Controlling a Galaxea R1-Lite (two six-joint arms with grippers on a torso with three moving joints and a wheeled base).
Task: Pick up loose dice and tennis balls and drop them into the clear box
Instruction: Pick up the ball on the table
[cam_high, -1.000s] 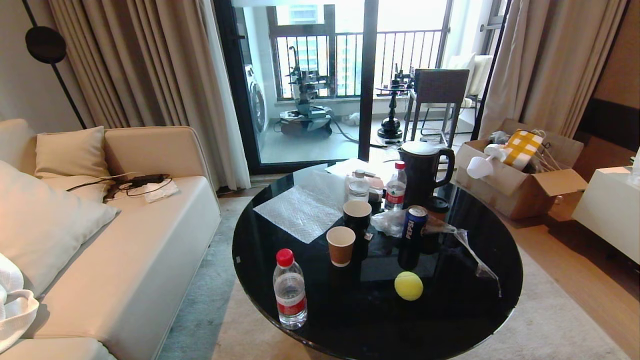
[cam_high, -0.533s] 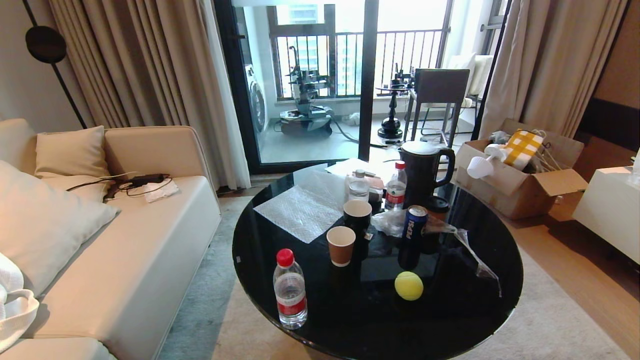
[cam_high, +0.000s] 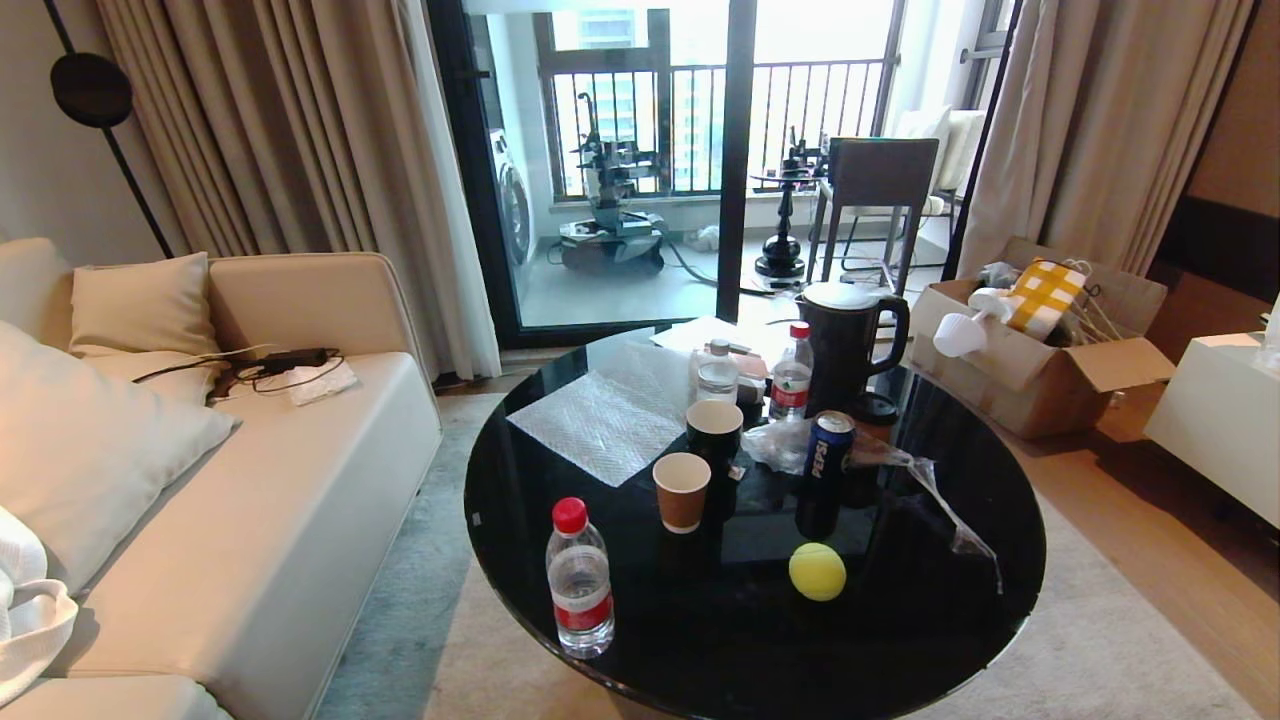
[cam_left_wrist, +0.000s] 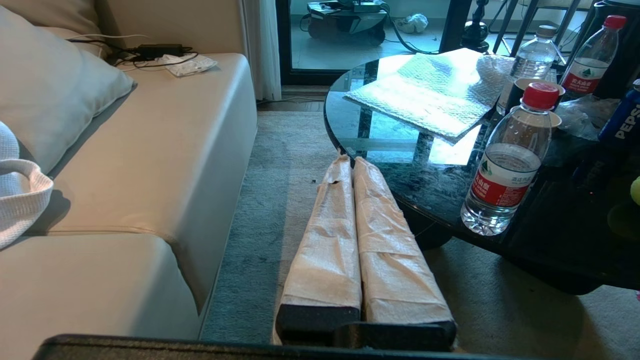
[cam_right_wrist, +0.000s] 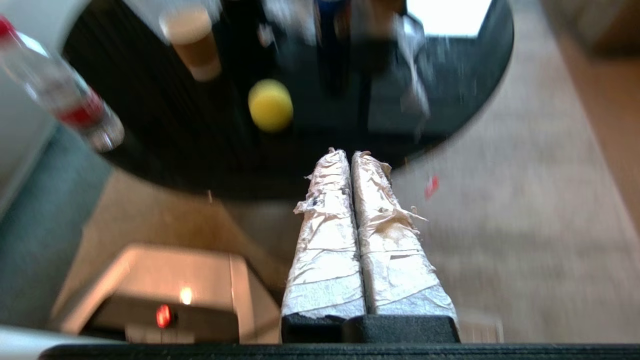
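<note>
One yellow-green tennis ball (cam_high: 817, 571) lies on the round black glass table (cam_high: 900, 640), near its front edge. The right wrist view also shows the tennis ball (cam_right_wrist: 270, 105). My right gripper (cam_right_wrist: 348, 152) is shut and empty; it hangs over the table's near rim, short of the ball and a little to one side. My left gripper (cam_left_wrist: 348, 159) is shut on nothing, high beside the table's edge over the carpet. Neither gripper shows in the head view. I cannot make out the dice or the clear box in these views.
On the table stand a water bottle (cam_high: 580, 580), a paper cup (cam_high: 681, 490), a Pepsi can (cam_high: 825, 460), a black jug (cam_high: 850, 345), crumpled clear plastic (cam_high: 940, 500) and a flat translucent sheet (cam_high: 605, 425). A sofa (cam_high: 250, 500) lies left, a cardboard box (cam_high: 1040, 340) right.
</note>
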